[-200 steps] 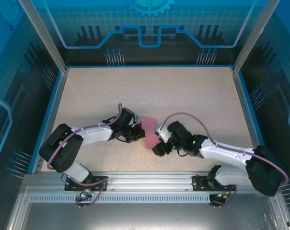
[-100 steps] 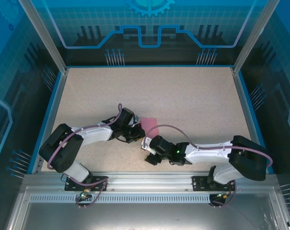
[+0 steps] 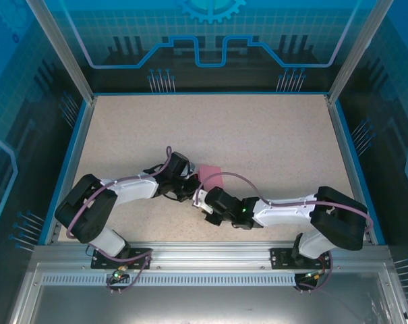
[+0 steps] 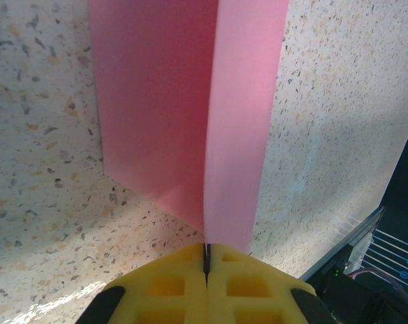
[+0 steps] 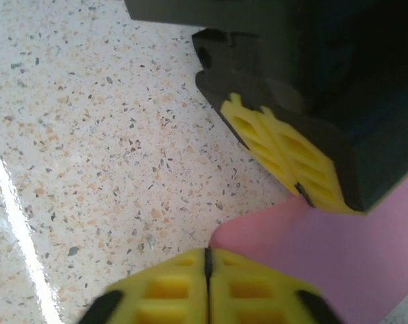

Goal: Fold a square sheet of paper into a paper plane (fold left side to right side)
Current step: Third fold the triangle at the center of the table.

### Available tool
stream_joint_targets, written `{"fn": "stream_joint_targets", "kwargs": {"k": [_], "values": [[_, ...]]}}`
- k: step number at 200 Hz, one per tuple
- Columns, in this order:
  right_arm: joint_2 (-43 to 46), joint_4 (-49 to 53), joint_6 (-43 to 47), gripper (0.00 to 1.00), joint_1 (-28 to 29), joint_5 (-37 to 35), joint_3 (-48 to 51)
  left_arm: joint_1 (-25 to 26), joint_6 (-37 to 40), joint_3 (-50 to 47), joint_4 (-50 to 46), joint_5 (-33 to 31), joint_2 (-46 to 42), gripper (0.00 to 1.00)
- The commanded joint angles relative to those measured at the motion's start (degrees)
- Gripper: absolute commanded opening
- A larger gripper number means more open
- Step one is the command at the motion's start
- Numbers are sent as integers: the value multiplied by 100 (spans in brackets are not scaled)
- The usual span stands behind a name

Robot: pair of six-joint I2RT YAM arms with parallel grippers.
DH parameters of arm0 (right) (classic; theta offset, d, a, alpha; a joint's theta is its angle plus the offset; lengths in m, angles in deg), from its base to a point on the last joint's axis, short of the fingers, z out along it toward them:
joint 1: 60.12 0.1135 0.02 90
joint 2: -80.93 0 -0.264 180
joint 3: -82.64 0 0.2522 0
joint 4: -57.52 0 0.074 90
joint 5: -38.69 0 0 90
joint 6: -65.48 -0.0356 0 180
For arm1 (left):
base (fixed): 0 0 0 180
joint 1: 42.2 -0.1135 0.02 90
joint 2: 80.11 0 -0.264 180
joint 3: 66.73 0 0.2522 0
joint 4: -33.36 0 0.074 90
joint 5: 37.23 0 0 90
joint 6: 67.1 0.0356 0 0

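Speckled tabletop (image 3: pixel 271 135) lies bare and wide toward its blue-rimmed far and side edges. The folded pink sheet of paper (image 3: pixel 210 174) sits front-centre, well clear of every rim. The left gripper (image 4: pixel 206 260) is clamped on its folded edge. The right gripper (image 5: pixel 207 260) is closed, tips against the paper's corner; whether it pinches the paper is unclear.

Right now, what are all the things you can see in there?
Sheet of paper: one, pink, folded, mid-table between the hands.
Table: one, speckled beige, under everything.
Walls: several, blue patterned, around the table.
Metal rail: one, silver, near edge.
Arms: two, black and white, left arm and right arm, reaching to the middle.
Left hand: one, yellow pads, shut on the paper's edge.
Right hand: one, yellow pads, shut, at the paper's corner.
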Motion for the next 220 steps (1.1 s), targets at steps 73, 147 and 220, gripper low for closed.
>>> {"fn": "stream_joint_targets", "kwargs": {"k": [73,147,220], "values": [[242,411,-336,0,-934,2073,-39,-392,1363,768,-1850,-173,-593,39],[37,369,-635,0,-1358,2785,-81,-391,1976,2057,-1702,435,958,15],[-101,351,-890,0,-1624,3259,-115,-194,2300,3161,-2051,392,2578,11]]}}
